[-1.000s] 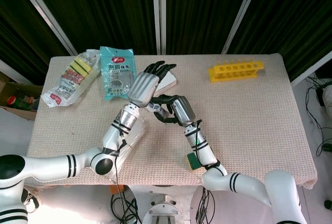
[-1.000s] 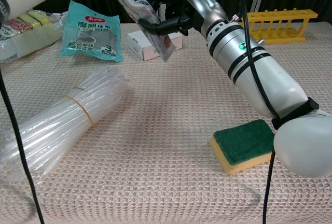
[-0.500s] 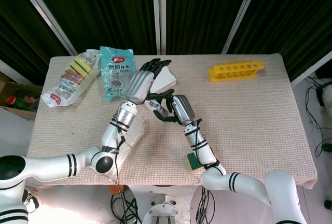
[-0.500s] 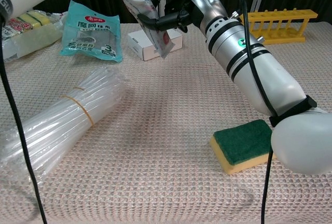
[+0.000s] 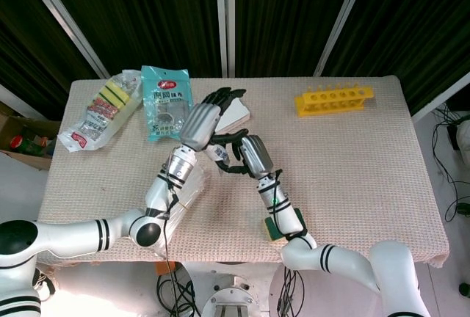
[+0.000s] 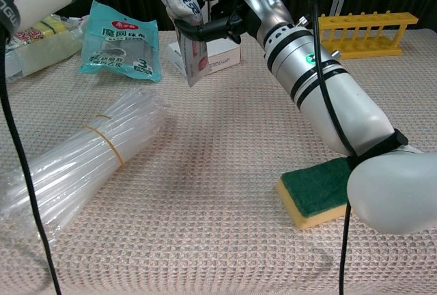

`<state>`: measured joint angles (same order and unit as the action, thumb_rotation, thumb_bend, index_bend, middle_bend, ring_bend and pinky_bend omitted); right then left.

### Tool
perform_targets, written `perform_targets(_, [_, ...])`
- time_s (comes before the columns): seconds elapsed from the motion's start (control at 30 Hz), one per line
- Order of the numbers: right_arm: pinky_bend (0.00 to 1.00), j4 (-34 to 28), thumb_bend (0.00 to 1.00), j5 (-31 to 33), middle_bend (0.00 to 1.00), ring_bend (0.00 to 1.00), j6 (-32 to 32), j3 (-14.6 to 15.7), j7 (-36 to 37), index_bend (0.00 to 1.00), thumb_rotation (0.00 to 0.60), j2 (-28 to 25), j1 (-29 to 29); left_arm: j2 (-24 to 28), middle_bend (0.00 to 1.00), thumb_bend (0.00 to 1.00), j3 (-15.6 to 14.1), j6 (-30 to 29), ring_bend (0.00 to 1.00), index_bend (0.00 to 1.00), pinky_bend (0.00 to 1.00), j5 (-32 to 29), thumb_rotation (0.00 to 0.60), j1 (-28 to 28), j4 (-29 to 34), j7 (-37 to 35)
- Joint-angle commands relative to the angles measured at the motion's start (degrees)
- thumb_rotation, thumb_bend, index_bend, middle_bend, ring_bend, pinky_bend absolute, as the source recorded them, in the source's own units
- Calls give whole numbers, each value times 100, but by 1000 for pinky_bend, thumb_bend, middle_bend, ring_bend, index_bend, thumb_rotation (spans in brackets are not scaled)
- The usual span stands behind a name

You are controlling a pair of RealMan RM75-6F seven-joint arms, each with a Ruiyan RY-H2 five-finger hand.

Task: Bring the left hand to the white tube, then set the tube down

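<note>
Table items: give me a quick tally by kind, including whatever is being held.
Tubes: 1, the white tube, held up between the right hand and the left hand
Sponges: 1, loose green-and-yellow sponge
Sealed packs: 2, sponge pack and teal cloth pack
Straw bundles: 1
Racks: 1, yellow rack
Boxes: 1, white box
Total: 7

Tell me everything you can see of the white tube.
The white tube is a soft squeeze tube with blue characters printed on its body and a flat crimped end with a red mark hanging lowest. It is held in the air, tilted, above the table near the white box, touching neither. The right hand has dark fingers curled around it; the left hand is right at its upper part, contact unclear. Its cap is hidden.
</note>
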<state>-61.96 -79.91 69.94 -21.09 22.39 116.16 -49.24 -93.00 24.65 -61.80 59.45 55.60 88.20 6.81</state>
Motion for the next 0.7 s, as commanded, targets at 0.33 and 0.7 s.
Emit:
perform_targets(0.33, [925, -256, 534, 120, 919, 806, -70, -57, -96, 1000, 600, -97, 44, -225, 193, 0, -321, -150, 96, 134, 158, 502, 0, 58, -352, 273])
perform_targets(0.7, [925, -183, 535, 118, 920, 806, -39, -106, -78, 1000, 600, -81, 17, -214, 180, 0, -195, 383, 96, 127, 159, 162, 0, -11, -143, -533])
